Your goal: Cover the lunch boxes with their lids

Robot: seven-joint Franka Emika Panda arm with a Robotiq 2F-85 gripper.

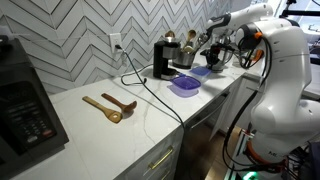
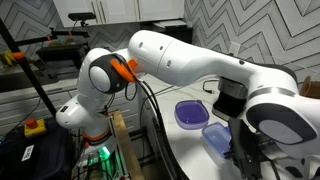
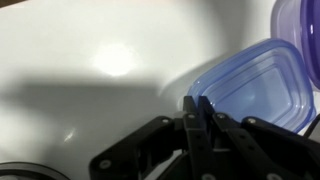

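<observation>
Tilted above the white counter, the blue lid was seen with its edge at the tips of the shut gripper; whether it was gripped could not be told. Bare counter was left open around them. The purple lid was cut off at the picture's edge. A see-through box could be made out under the purple lid.

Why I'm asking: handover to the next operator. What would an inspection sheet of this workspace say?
Surface: white countertop, no spills seen.
Job's things: purple lid and blue lid side by side; the purple one sits on a see-through box.
Clutter: two wooden spoons, coffee maker.
Grippers: gripper shut, tips at the blue lid's edge; grip cannot be told.
Cables: black cable crosses the countertop from the wall outlet.
Surroundings: herringbone tile wall; black appliance at the counter's end.
</observation>
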